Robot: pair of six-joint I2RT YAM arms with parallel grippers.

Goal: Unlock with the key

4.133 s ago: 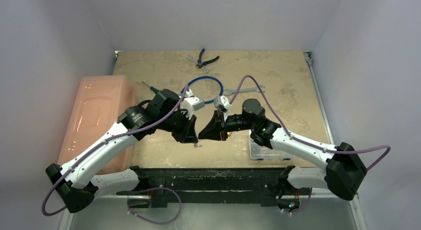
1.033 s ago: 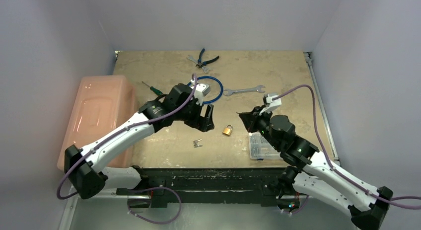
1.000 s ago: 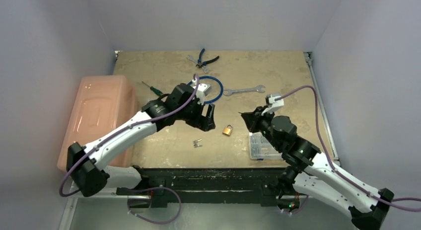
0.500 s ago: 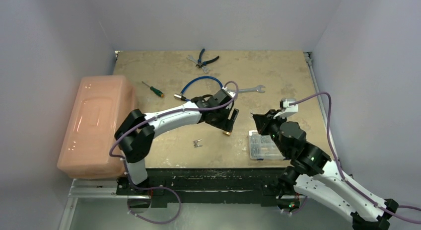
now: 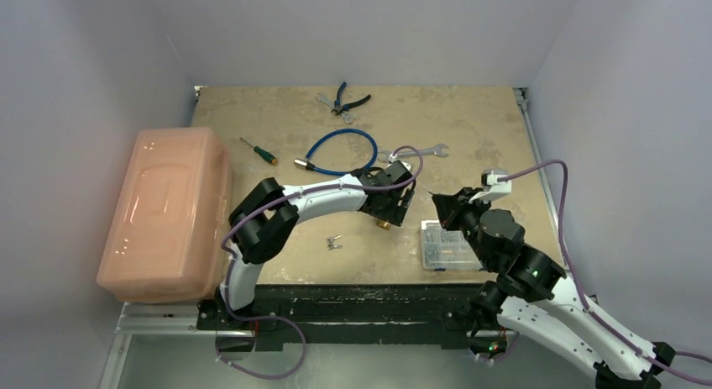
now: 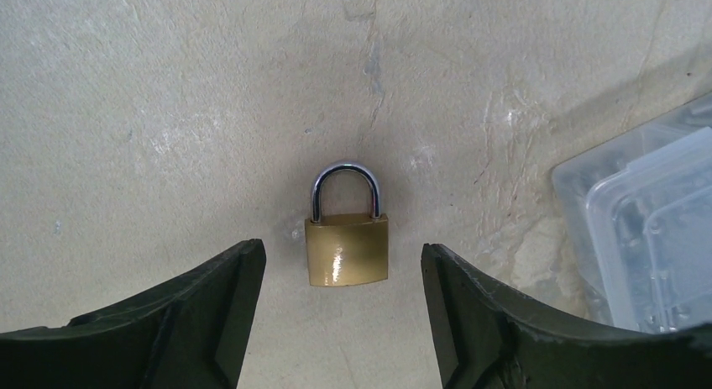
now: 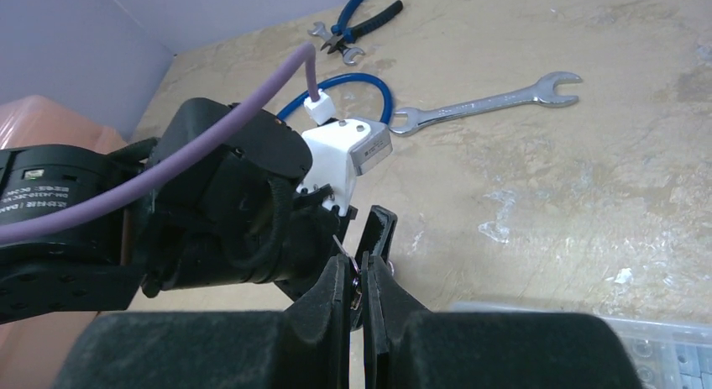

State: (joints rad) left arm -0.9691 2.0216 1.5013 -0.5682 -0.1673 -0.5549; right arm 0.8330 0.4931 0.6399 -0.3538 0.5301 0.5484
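Note:
A little brass padlock (image 6: 347, 248) lies flat on the table with its shackle closed. My left gripper (image 6: 340, 254) hangs right over it, open, one finger on each side and neither touching. From above, the padlock (image 5: 385, 223) peeks out under the left gripper (image 5: 390, 212). My right gripper (image 5: 438, 202) hovers just to the right of it, shut on the key (image 7: 356, 270), a thin silver sliver with a small ring pinched between the pads. In the right wrist view the right gripper (image 7: 357, 261) points at the left wrist.
A clear plastic parts box (image 5: 443, 244) sits right of the padlock, under my right arm. Two spare small keys (image 5: 334, 244) lie to its left. Farther back are a silver wrench (image 5: 413, 153), a blue cable loop (image 5: 336, 145), pliers (image 5: 344, 99) and a screwdriver (image 5: 256, 150). A pink bin (image 5: 164, 208) stands at the left.
My left arm has swung right and come down over the padlock, its jaws much wider. My right arm has drawn back to the right, still pinching the key.

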